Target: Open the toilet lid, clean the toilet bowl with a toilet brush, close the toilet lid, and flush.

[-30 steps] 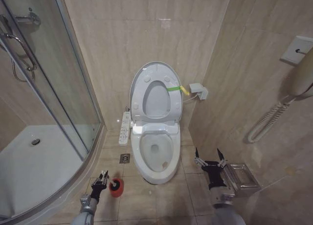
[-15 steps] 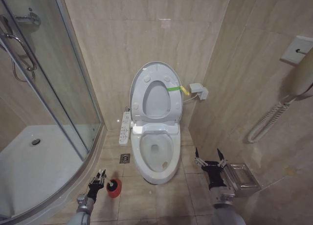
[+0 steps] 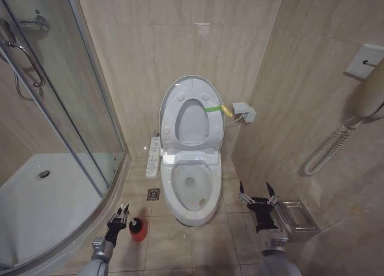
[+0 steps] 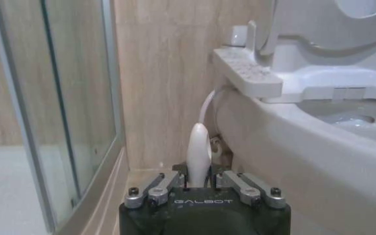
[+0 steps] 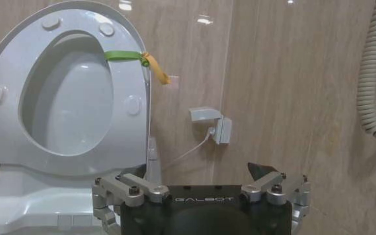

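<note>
Gripping the toilet brush (image 3: 137, 227) handle, left gripper (image 3: 118, 219) closed, right gripper (image 3: 257, 195) open

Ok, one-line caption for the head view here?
Toilet lid raised over the toilet bowl; left gripper holding the toilet brush handle, right gripper open, idle.

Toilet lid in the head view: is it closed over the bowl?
No, the toilet lid stands raised against the wall with the seat, leaving the toilet bowl open.
</note>
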You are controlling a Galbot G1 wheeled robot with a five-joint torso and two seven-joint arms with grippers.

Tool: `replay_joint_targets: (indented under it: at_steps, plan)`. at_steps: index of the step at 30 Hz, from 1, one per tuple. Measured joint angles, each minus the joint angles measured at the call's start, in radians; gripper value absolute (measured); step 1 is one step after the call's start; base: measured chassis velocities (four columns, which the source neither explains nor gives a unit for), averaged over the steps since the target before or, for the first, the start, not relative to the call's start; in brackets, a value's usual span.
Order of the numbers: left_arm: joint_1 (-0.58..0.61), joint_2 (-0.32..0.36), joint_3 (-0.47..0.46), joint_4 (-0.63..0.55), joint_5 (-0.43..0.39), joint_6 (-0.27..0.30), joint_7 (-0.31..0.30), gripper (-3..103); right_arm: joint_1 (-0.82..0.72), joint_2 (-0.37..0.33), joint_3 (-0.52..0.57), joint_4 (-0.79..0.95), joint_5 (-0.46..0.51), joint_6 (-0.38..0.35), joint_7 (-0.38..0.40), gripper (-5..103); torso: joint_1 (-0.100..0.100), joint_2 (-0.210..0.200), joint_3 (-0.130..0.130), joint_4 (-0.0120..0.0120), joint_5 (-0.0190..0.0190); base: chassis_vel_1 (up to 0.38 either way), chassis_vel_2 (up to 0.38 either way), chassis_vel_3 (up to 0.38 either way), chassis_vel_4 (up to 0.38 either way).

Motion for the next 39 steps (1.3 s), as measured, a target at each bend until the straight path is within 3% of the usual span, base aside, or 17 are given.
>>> replay_joint_targets:
  at_steps: [10, 15, 20, 27, 32, 39]
  plan:
    - [0.060, 0.026, 0.000, -0.158, -0.030, 0.076, -0.045, 22, 0.000, 0.000, 0.000, 0.000, 0.000, 0.000, 0.000, 100, 0.000, 0.000, 0.000, -0.0001, 0.0000, 0.000, 0.000, 0.000, 0.000]
    - [0.117, 0.058, -0.006, -0.312, -0.073, 0.189, -0.101, 22, 0.000, 0.000, 0.000, 0.000, 0.000, 0.000, 0.000, 100, 0.000, 0.000, 0.000, -0.0001, 0.0000, 0.000, 0.000, 0.000, 0.000]
    - [0.147, 0.078, -0.017, -0.403, -0.094, 0.255, -0.130, 22, 0.000, 0.000, 0.000, 0.000, 0.000, 0.000, 0.000, 100, 0.000, 0.000, 0.000, 0.0001, -0.0002, 0.000, 0.000, 0.000, 0.000]
    - [0.201, 0.132, -0.059, -0.633, -0.183, 0.430, -0.169, 22, 0.000, 0.000, 0.000, 0.000, 0.000, 0.000, 0.000, 100, 0.000, 0.000, 0.000, -0.0001, 0.0001, 0.000, 0.000, 0.000, 0.000]
    - [0.234, 0.176, -0.093, -0.770, -0.228, 0.513, -0.223, 22, 0.000, 0.000, 0.000, 0.000, 0.000, 0.000, 0.000, 100, 0.000, 0.000, 0.000, 0.0000, -0.0001, 0.000, 0.000, 0.000, 0.000]
    - [0.270, 0.218, -0.135, -0.918, -0.277, 0.577, -0.251, 22, 0.000, 0.000, 0.000, 0.000, 0.000, 0.000, 0.000, 100, 0.000, 0.000, 0.000, 0.0000, 0.0000, 0.000, 0.000, 0.000, 0.000]
